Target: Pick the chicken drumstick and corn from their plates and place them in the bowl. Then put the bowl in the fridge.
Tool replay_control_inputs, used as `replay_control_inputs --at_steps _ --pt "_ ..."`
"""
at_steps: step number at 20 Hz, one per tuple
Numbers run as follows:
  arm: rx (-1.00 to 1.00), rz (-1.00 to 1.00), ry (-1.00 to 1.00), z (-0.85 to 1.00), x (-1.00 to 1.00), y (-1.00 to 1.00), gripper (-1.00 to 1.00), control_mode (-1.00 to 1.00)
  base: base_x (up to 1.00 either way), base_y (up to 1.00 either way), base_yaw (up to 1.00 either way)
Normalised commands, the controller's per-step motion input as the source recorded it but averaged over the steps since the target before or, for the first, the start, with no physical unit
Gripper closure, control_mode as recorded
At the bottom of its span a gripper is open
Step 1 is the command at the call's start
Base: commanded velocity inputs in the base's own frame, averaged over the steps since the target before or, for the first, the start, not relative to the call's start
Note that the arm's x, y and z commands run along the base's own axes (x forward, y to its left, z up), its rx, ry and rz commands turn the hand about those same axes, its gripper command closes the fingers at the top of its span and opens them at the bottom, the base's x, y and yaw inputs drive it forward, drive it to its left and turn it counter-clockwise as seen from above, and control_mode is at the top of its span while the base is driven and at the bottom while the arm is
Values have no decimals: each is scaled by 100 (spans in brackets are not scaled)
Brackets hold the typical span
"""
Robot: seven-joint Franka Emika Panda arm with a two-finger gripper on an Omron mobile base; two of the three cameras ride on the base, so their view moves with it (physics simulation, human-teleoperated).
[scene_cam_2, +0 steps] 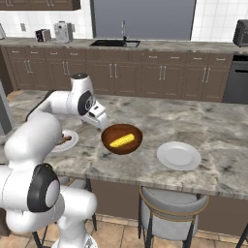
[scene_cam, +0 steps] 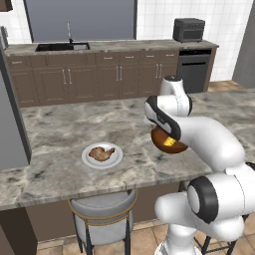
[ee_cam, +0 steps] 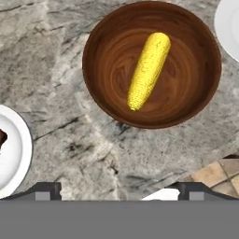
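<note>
Corn (ee_cam: 148, 70) lies diagonally inside bowl (ee_cam: 100, 37), flat.

Even, bright rendered light; no clear shadow on the worktop (ee_cam: 93, 154) around the bowl; slightly soft, coarse detail throughout.

Grey-veined marble tabletop (scene_cam: 60, 129) up front, grey padded stools (scene_cam_2: 172, 206) tucked beneath. Beyond: dark brown cabinets (scene_cam_2: 145, 77), sink (scene_cam: 62, 47), toaster oven (scene_cam: 189, 30), black dishwasher (scene_cam: 194, 69), white tiled wall (scene_cam: 154, 17), terracotta floor (scene_cam: 144, 241).
</note>
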Motion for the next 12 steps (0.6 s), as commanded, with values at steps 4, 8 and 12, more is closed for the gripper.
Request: replay_control_inputs --at_steps 4,8,12 --pt "0 0 -2 2 -39 38 -100 -100 0 0 0" --pt "0 10 0 0 -26 35 -100 -100 0 0 0" --pt "0 26 0 0 -31 34 -100 -100 0 0 0"
